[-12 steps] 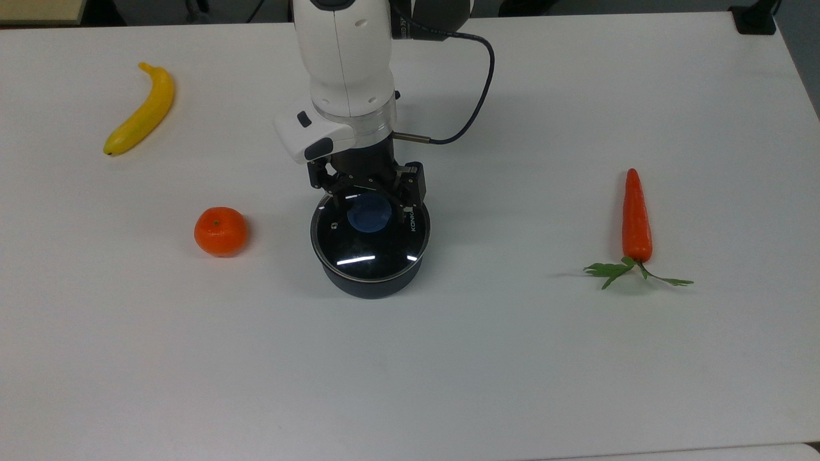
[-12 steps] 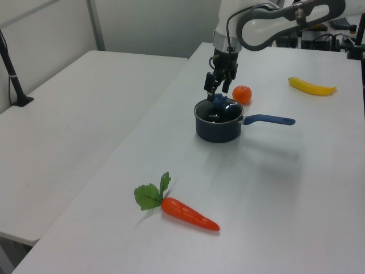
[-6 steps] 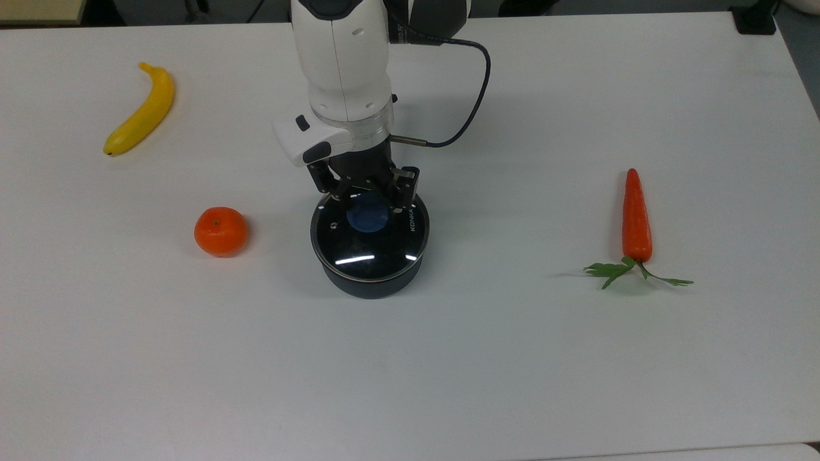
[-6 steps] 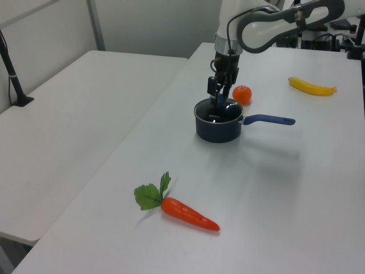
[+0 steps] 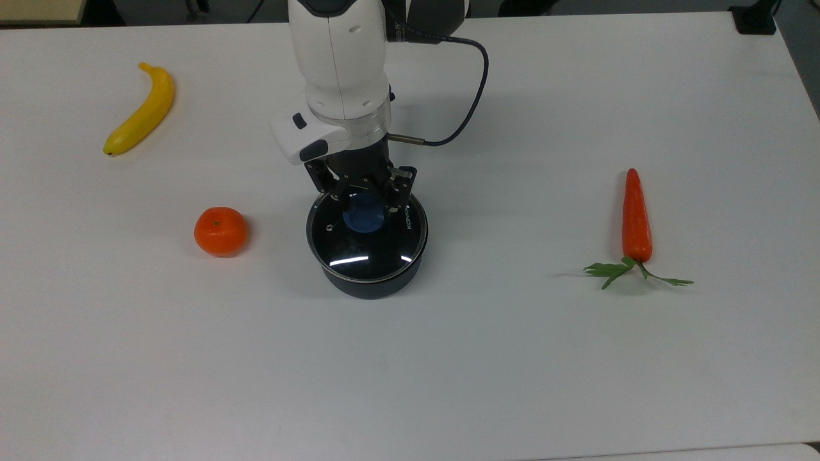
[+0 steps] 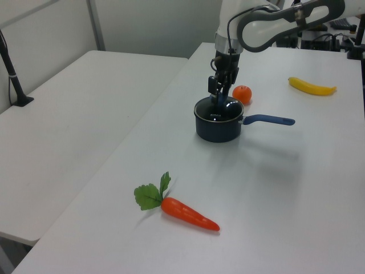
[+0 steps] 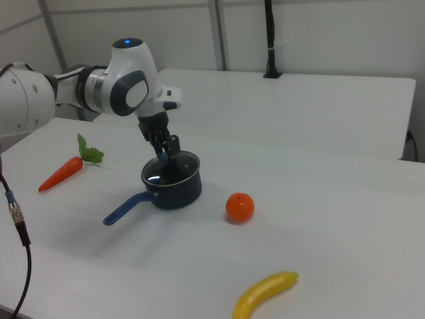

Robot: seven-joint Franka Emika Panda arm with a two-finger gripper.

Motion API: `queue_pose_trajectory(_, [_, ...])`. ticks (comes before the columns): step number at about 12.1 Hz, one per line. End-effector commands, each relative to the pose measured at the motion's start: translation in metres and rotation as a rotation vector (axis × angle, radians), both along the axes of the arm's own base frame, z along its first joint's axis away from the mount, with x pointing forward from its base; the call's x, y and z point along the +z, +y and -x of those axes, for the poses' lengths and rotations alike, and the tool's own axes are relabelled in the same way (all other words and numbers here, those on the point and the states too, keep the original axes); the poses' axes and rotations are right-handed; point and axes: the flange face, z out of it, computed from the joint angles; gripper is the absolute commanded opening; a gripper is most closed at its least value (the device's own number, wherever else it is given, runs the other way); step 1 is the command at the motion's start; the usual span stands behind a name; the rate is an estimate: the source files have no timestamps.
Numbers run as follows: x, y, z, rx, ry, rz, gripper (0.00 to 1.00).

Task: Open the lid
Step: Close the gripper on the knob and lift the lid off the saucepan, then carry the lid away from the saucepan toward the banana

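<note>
On the white tabletop (image 5: 512, 358), going from the top view's left to its right, a yellow banana (image 5: 141, 111) lies near the far corner, with an orange (image 5: 220, 231) nearer the middle. Just beside the orange stands a dark blue saucepan (image 5: 371, 278), whose long blue handle (image 6: 268, 120) points toward the left view's right. The lid (image 5: 366, 237), round clear glass with a metal rim, sits over the saucepan, about squarely, and the pan's wall shows below the lid's lower edge in the top view. Its blue knob (image 5: 362, 216) is at the centre. The white arm reaches down from the top view's upper edge, and the tool (image 5: 364, 200) is at the knob, its 2 dark fingers (image 5: 396, 193) narrowed on either side of it and gripping it. Well apart, toward the top view's right, a carrot (image 5: 636, 218) with green leaves lies on the tabletop.
</note>
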Motion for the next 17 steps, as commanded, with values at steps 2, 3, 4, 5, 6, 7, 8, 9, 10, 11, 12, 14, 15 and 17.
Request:
queue_pose_trajectory(2, [0.048, -0.017, 0.019, 0.007, 0.011, 0.007, 0.38])
queue_pose_trajectory(3, [0.055, -0.028, 0.023, 0.007, 0.027, 0.005, 0.38])
queue_pose_trajectory(4, [0.064, -0.040, 0.029, 0.013, 0.048, 0.000, 0.38])
queue_pose_trajectory(5, [0.072, -0.060, 0.036, 0.019, 0.072, -0.002, 0.38])
queue_pose_trajectory(6, [0.075, -0.082, 0.045, 0.026, 0.108, -0.004, 0.38])
queue_pose_trajectory(7, [0.076, -0.096, 0.059, 0.051, 0.127, -0.006, 0.38])
queue_pose_trajectory(8, [0.079, -0.117, 0.075, 0.061, 0.133, -0.010, 0.38])
queue_pose_trajectory(9, [0.077, -0.132, 0.091, 0.067, 0.143, -0.015, 0.37])
queue_pose_trajectory(10, [0.070, -0.145, 0.110, 0.074, 0.158, -0.022, 0.36])
queue_pose_trajectory(11, [0.071, -0.167, 0.124, 0.072, 0.139, -0.022, 0.36])
queue_pose_trajectory(12, [0.063, -0.183, 0.139, 0.072, 0.135, -0.026, 0.36])
queue_pose_trajectory(14, [0.049, -0.205, 0.152, 0.072, 0.110, -0.019, 0.36])
queue_pose_trajectory(15, [0.032, -0.205, 0.154, 0.069, 0.110, -0.017, 0.36])
queue_pose_trajectory(17, [0.007, -0.204, 0.153, 0.060, 0.052, 0.005, 0.36])
